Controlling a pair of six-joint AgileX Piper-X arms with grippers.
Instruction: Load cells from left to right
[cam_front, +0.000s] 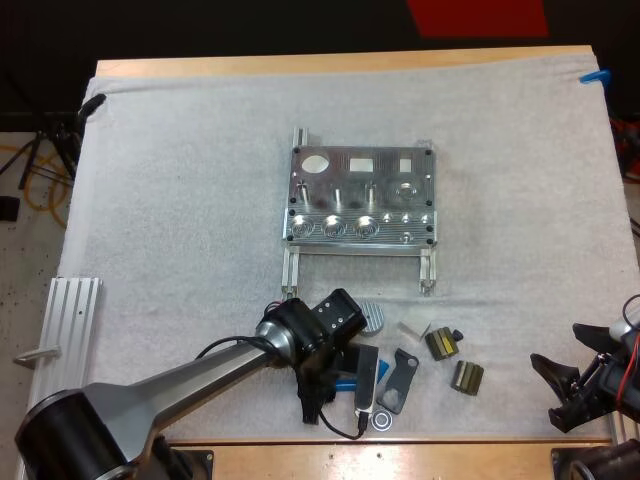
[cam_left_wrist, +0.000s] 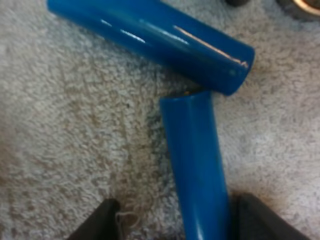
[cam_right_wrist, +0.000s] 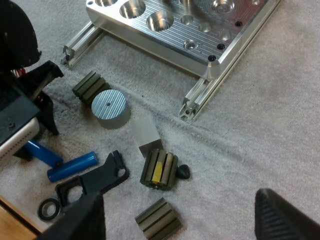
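In the high view, the fixture (cam_front: 360, 195) is seen at the middle of the mat (cam_front: 180, 200), its three large holes along the near side. The left gripper (cam_front: 322, 388) is low at the mat's near edge, over the cylinders (cam_front: 346, 383), of which a little blue is seen. Near them lie a disc (cam_front: 372, 316), a bracket (cam_front: 400, 380), a ring (cam_front: 382, 421) and two olive parts (cam_front: 441, 343). The right gripper (cam_front: 558, 392) is held at the right edge, well apart from these, with its fingers spread.

In the left wrist view, one cylinder (cam_left_wrist: 195, 170) is seen lying on the mat between the left fingers (cam_left_wrist: 100, 222), which are held apart and not closed on it. Its far end lies just beside a second cylinder (cam_left_wrist: 150, 37) set across it.

In the right wrist view, the right fingers (cam_right_wrist: 285, 217) are seen wide apart, clear of everything. Both cylinders (cam_right_wrist: 72, 166) lie by the left gripper (cam_right_wrist: 30, 100), next to the bracket (cam_right_wrist: 92, 182).
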